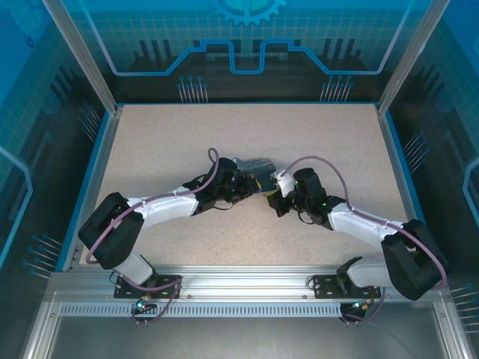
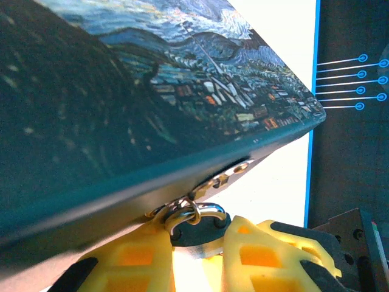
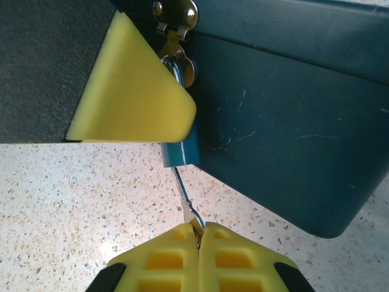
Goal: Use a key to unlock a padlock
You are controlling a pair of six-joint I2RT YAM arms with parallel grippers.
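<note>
Bright even light; left wrist view overexposed and blurred up close.

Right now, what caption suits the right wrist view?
Right gripper pinches the key, inserted in the blue padlock hanging on the tin.

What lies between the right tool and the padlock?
The key. In the right wrist view its thin shaft runs from the shut right tool up to the bottom of the padlock, bridging the whole stretch.

Right hand (image 3: 197,230) pinches key (image 3: 182,194), tip at padlock (image 3: 181,153) underside; tin (image 3: 285,121) behind.
</note>
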